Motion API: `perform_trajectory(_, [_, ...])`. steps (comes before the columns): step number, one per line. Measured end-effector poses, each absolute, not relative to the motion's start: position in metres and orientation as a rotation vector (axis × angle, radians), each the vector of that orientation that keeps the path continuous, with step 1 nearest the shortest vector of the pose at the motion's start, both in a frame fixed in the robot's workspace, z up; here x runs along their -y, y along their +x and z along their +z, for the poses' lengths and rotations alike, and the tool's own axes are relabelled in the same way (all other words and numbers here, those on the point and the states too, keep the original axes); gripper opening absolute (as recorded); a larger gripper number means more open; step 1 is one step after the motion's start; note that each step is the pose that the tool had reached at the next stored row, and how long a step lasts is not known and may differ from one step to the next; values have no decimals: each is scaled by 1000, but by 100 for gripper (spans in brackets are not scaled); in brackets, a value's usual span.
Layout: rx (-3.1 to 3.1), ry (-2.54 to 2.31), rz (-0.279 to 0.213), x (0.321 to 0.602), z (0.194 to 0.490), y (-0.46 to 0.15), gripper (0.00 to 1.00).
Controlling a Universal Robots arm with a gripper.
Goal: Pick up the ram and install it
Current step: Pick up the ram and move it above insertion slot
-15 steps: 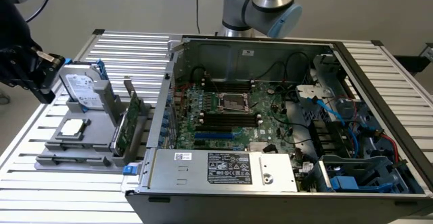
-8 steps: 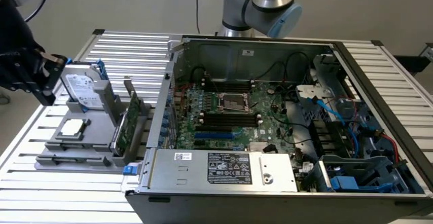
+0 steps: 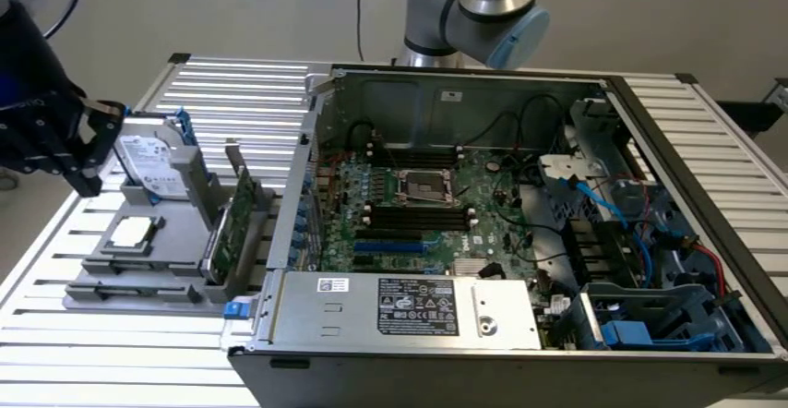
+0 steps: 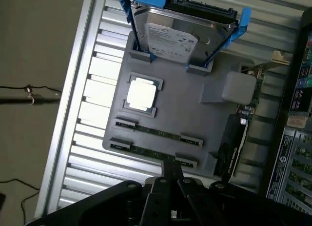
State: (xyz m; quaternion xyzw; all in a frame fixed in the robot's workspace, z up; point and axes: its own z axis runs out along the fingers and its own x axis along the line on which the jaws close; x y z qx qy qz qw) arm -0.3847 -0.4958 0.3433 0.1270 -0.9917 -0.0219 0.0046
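I am reading the hand as closed narrow, gripping nothing, hovering over the gray tray on the slatted surface. The ram is lying in its tray holder, close by the hand.

1. Table: ribbed bare-metal slats, satin sheen.
2. Holder tray, at nine o'clock from the case in the exterior view: matt grey plastic.
3. Case: dull sheet metal.
4. CPU chip: smooth, bright metal.
5. Ram: matt dark-green board.
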Motion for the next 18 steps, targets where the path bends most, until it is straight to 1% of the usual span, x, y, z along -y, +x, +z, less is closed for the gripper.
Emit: perform_trajectory(18, [2995,897,-65,496,330,-385,11])
